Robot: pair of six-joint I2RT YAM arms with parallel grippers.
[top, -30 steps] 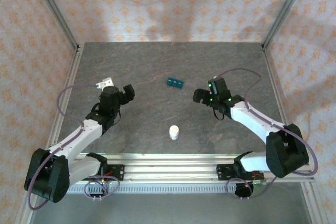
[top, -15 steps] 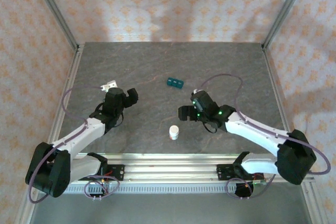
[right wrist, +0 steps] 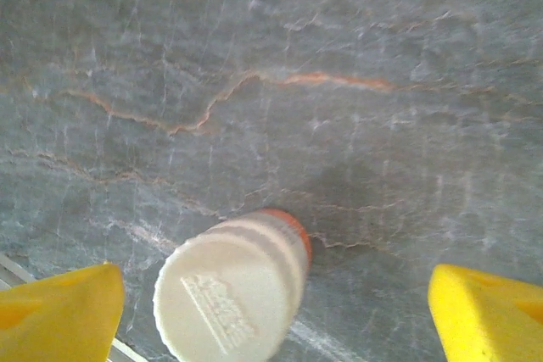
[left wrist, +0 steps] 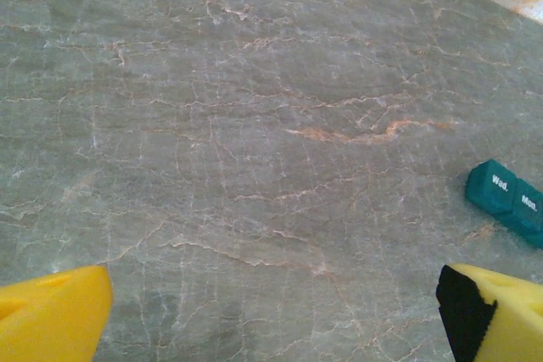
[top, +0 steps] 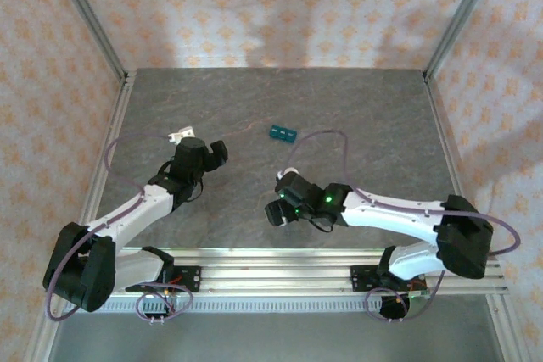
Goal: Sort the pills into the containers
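Note:
The teal pill box, the container [top: 283,133], lies on the grey table at mid-back; in the left wrist view its lids [left wrist: 507,201] read "Wed." and "Mon." My left gripper [top: 216,152] hovers to its left, open, with bare table between its yellow fingertips [left wrist: 271,320]. My right gripper [top: 277,212] is low near the table's front edge, open around a small white-capped bottle [right wrist: 229,286] with an orange band. The bottle stands between the yellow fingers [right wrist: 59,311], nearer the left one, and gaps show on both sides. The pills are out of view.
A small white bracket-like piece [top: 178,135] is fixed to the left arm at its gripper. A metal rail [top: 280,264] runs along the near edge just in front of the right gripper. Patterned walls and metal posts [top: 89,19] enclose the table.
My right arm has swung left and toward the near edge, ending over the white bottle. The left gripper has crept slightly right toward the pill box.

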